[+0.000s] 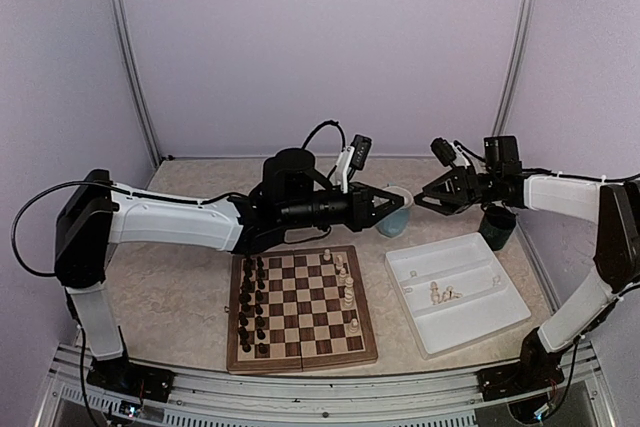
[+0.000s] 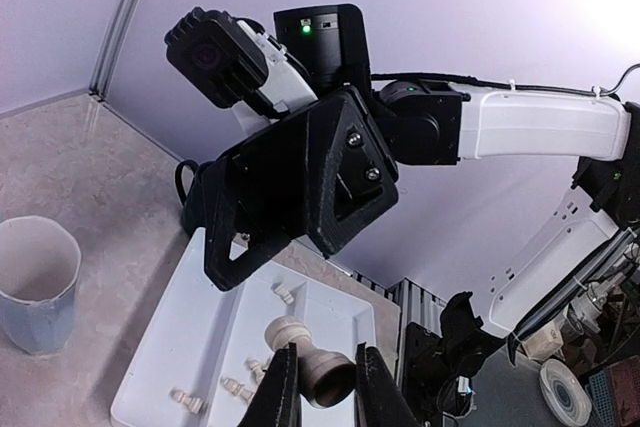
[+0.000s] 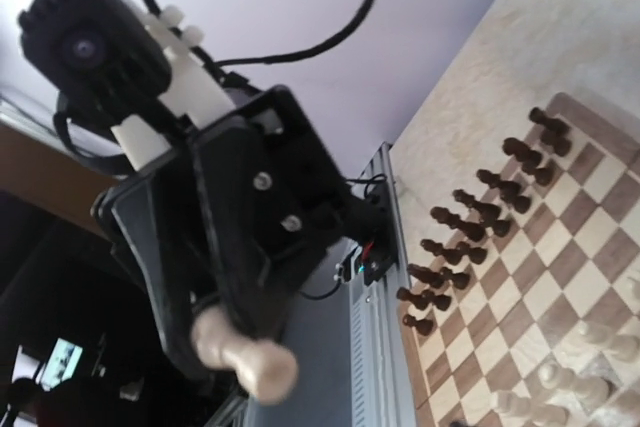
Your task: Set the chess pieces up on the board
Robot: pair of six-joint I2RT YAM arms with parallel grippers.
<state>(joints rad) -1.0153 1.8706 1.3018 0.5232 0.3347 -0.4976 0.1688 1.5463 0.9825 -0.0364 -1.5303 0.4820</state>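
Cream piece (image 2: 316, 371) pinched in left jaws — right jaws spread opposite, blue cup (image 1: 398, 223) beside

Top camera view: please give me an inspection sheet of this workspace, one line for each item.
Surface: beige speckled table.
Job's things: board with a few cream pieces along its right side; more lie in the white tray.
Clutter: pale blue cup, dark green cup, dark pieces in rows on the board's left side.
Claws: left claw shut on a cream piece; right claw open, empty.
Cables: black cable looped above the left arm.
Surroundings: lilac walls.
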